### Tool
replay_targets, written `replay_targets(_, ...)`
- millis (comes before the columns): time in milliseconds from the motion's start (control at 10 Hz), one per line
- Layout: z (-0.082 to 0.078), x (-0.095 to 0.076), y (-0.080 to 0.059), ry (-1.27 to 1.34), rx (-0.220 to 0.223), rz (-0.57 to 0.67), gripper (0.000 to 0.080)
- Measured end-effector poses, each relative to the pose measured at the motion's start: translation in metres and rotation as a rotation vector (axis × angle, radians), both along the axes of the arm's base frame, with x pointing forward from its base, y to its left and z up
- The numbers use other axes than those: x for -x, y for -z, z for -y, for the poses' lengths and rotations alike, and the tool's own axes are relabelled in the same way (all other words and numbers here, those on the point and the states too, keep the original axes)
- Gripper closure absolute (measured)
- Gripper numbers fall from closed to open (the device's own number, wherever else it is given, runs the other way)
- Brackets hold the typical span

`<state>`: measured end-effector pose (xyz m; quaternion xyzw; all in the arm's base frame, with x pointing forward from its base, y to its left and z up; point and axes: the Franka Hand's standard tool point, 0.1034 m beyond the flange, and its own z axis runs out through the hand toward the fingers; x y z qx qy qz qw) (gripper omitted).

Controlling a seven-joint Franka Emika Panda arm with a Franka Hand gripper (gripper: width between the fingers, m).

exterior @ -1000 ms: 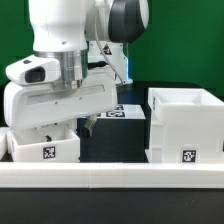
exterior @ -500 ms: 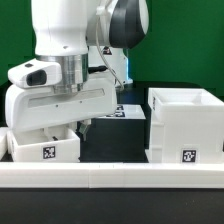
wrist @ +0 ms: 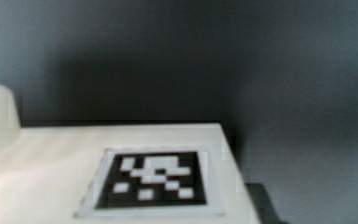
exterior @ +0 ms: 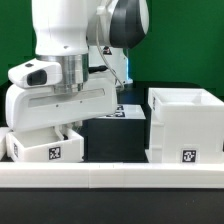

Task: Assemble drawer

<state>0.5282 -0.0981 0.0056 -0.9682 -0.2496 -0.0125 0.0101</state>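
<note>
A small white drawer tray [exterior: 45, 148] with a black-and-white tag sits at the exterior view's left, turned slightly, resting flat on the table. My gripper [exterior: 72, 128] is down on it. The white hand hides most of the fingers, and the jaws seem closed on the tray's wall. The tall open box housing [exterior: 185, 122] stands at the exterior view's right, apart from the tray. The wrist view shows a white tray face [wrist: 51, 160] with its tag [wrist: 155, 180] very close up, and no fingers. A second tray is not in view.
The long white rail [exterior: 110, 176] runs along the front of the table. The marker board [exterior: 124, 112] lies flat at the back between arm and housing. Dark table [exterior: 115, 140] separates tray and housing. A green wall stands behind.
The tray has turned and shifted slightly toward the exterior view's right. The hand has come lower onto it, and the finger seen earlier beside the tray is now at the tray's wall.
</note>
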Motion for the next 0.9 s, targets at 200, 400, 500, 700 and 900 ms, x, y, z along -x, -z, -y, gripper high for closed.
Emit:
replay_targets(200, 0.000, 0.000, 0.000, 0.000, 0.000, 0.000, 0.0758)
replay_targets(400, -0.003, -0.001, -0.003, -0.034, 0.004, -0.012, 0.0758)
replay_targets(500, -0.011, -0.004, -0.019, -0.116, 0.011, -0.034, 0.0758)
replay_targets(700, -0.017, 0.001, -0.032, -0.243, 0.007, -0.079, 0.0758)
replay_targets(900, -0.015, 0.008, -0.040, -0.272, 0.004, -0.088, 0.0758)
